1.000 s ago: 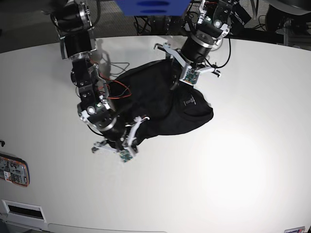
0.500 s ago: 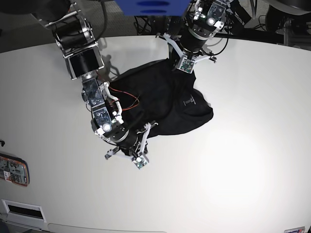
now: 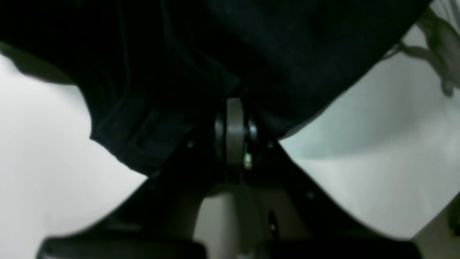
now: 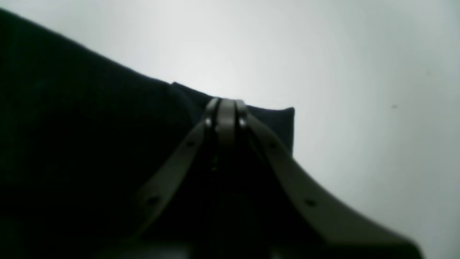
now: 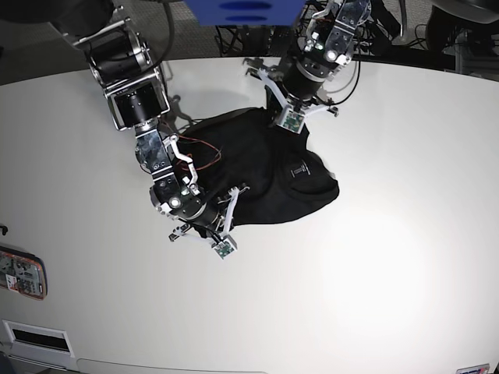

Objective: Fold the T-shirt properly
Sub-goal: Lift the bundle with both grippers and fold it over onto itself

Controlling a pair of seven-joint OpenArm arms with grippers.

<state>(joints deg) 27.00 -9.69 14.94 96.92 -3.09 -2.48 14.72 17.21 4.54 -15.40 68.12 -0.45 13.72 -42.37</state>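
Observation:
The black T-shirt [image 5: 273, 175] lies bunched on the white table [image 5: 390, 249], stretched between my two grippers. At the shirt's far edge, my left gripper [image 5: 273, 115] is shut on a fold of the fabric; in the left wrist view its fingertips [image 3: 234, 102] are pressed together with the T-shirt [image 3: 251, 43] draped over and past them. My right gripper [image 5: 212, 227] is at the shirt's near left edge. In the right wrist view it [image 4: 225, 102] is shut on a corner of the T-shirt [image 4: 90, 136], with bare table beyond.
An orange-rimmed device [image 5: 22, 273] lies at the table's left edge, and a white box [image 5: 35, 336] sits at the bottom left. Red wires [image 5: 201, 148] run along the right arm. A blue object [image 5: 242, 9] and cables are behind the table's far edge.
The left gripper has moved down toward the table. The right gripper shifted a little rightward with its corner. Both stayed shut.

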